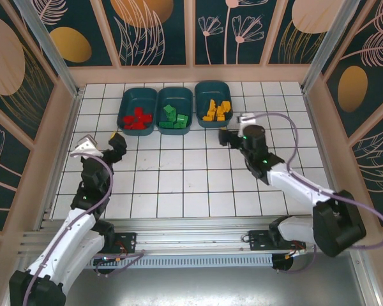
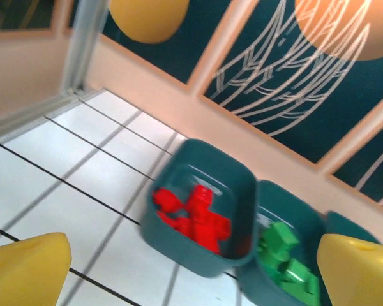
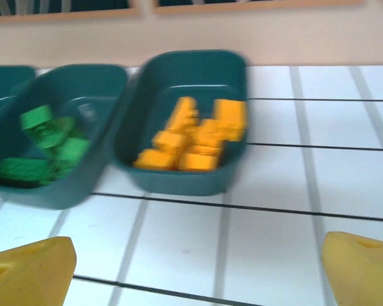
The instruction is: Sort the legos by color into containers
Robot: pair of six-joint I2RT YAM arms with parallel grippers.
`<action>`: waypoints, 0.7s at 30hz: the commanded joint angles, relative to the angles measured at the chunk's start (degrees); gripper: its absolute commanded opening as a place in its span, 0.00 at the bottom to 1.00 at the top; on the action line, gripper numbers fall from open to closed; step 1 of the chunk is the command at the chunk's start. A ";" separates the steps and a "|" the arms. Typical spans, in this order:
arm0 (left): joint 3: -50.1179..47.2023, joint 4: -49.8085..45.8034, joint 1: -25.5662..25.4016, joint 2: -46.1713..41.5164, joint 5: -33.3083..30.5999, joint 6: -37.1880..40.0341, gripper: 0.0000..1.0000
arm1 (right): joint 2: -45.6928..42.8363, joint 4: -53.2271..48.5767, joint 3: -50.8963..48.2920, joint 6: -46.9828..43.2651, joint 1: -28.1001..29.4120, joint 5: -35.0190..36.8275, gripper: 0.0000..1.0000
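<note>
Legos: lying in three heaps by colour, each heap inside its own container, in a row at the far side of the bench [image 1: 179,178].
Green legos [image 1: 174,117]: in the middle container [image 1: 175,93], the landmark for all that follows; in the right wrist view they sit in the bin at the left [image 3: 45,137].
Red legos [image 1: 136,119]: in the left container [image 1: 139,94], which touches the middle container's left wall (the left wrist view shows them piled toward its near end [image 2: 195,213]).
Yellow-orange legos [image 1: 217,109]: in the right container [image 1: 212,87], just beside the middle container's right wall and set a little farther back; the right wrist view has them heaped across its floor [image 3: 195,137].
Containers: dark teal, rounded corners, all upright.
Left hand [image 1: 117,143]: left of the middle container and nearer the arm bases, over bare tiles, well apart from all three bins; its yellow fingers [image 2: 25,268] are spread wide in the wrist view, gripping nothing [image 2: 191,271].
Right hand [image 1: 228,136]: right of the middle container and just nearer than the right container; fingers [image 3: 360,268] spread wide too, with white tile between them [image 3: 195,271].
Bench: white tiles with dark joints.
</note>
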 commanded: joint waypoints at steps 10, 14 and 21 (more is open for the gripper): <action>-16.95 51.75 3.58 23.98 -10.21 24.91 0.99 | -2.19 26.71 -16.67 -13.40 -20.58 -11.77 0.99; -14.66 62.17 4.70 37.18 -5.92 28.11 0.99 | 3.36 30.96 -18.34 -11.71 -26.13 -17.78 0.99; -11.28 65.24 8.70 46.71 1.82 27.87 0.99 | 16.92 54.80 -24.05 -5.24 -30.22 -24.03 0.99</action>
